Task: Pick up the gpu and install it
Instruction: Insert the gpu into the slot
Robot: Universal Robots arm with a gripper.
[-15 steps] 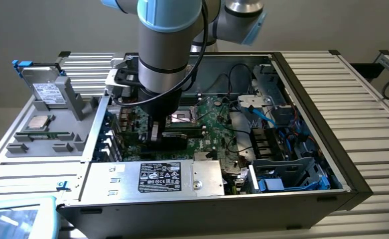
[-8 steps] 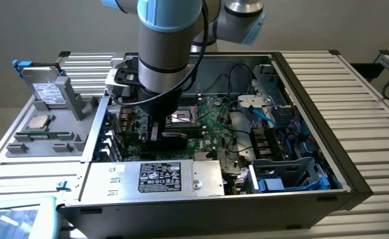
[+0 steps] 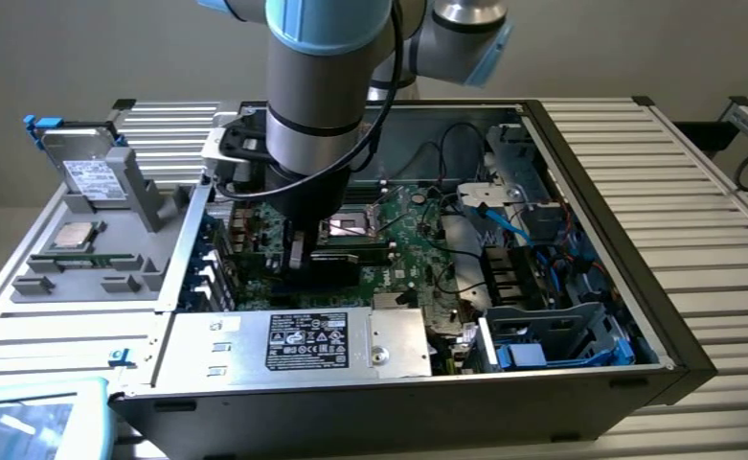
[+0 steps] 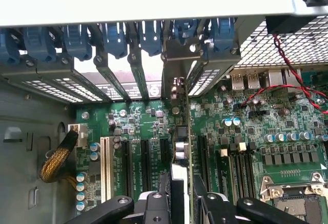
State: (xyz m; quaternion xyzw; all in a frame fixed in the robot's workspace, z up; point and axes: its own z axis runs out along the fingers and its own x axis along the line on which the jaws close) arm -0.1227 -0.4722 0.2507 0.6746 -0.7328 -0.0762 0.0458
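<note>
An open computer case (image 3: 387, 412) is shown mid-frame on a slatted metal table (image 3: 693, 172) before a grey wall (image 3: 642, 48), the gpu (image 4: 180, 137) clamped upright between the fingers of the gripper (image 4: 183, 185).

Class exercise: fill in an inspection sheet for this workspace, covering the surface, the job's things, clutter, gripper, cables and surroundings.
Surface: slatted metal table, carrying the open computer case.
Job's things: gpu stands on edge over the motherboard slots, bracket toward the case's rear openings; whether it is seated cannot be told.
Clutter: grey tray at the exterior view's left, holding a drive.
Gripper: gripper inside the case, closed on the gpu's upper edge.
Cables: red and black wire, braided yellow cable, blue cable, all apart from the gpu.
Surroundings: plain wall; no person seen.
</note>
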